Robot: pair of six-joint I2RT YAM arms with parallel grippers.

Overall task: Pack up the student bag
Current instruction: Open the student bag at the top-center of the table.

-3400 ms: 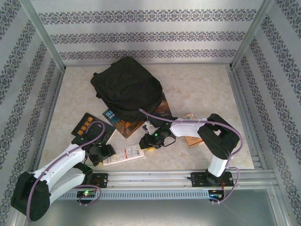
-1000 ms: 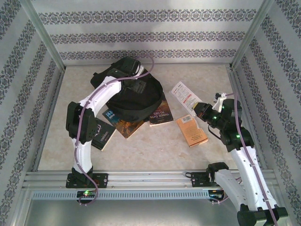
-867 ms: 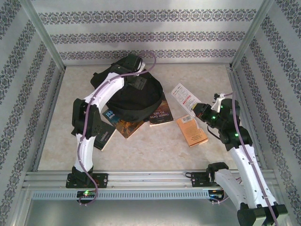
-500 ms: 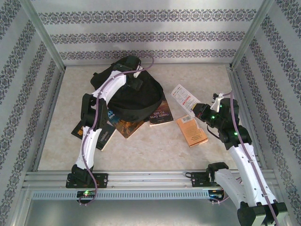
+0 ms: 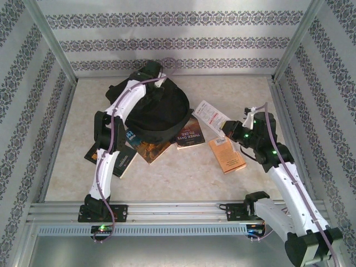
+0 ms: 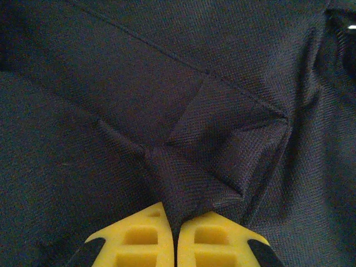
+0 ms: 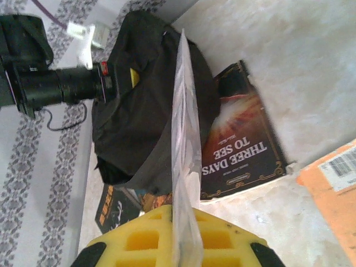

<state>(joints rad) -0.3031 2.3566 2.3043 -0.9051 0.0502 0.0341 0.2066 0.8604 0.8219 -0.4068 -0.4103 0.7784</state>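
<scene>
The student bag [image 5: 158,111], a large black fabric backpack, lies at the back middle of the table. At the bag's far top edge my left gripper [image 5: 160,82] is shut on a fold of its black fabric [image 6: 183,189], pinched between the yellow pads [image 6: 139,239]. My right gripper [image 5: 232,129] hovers to the right of the bag, shut on a flat white plastic packet [image 5: 212,115] with red print. The right wrist view shows that packet [image 7: 183,128] edge-on, pointing toward the bag [image 7: 139,111].
A dark book titled "Three Days to See" [image 5: 190,132] pokes out from under the bag's right side. An orange book [image 5: 227,154] lies below my right gripper. A blue-and-orange book [image 5: 146,147] and a black book [image 5: 114,157] lie at the bag's front left. Metal rails edge the table.
My right gripper has carried the packet up and right, to the bag's right side. My left arm has shifted back over the bag's top, and the fabric there has bunched up higher.
</scene>
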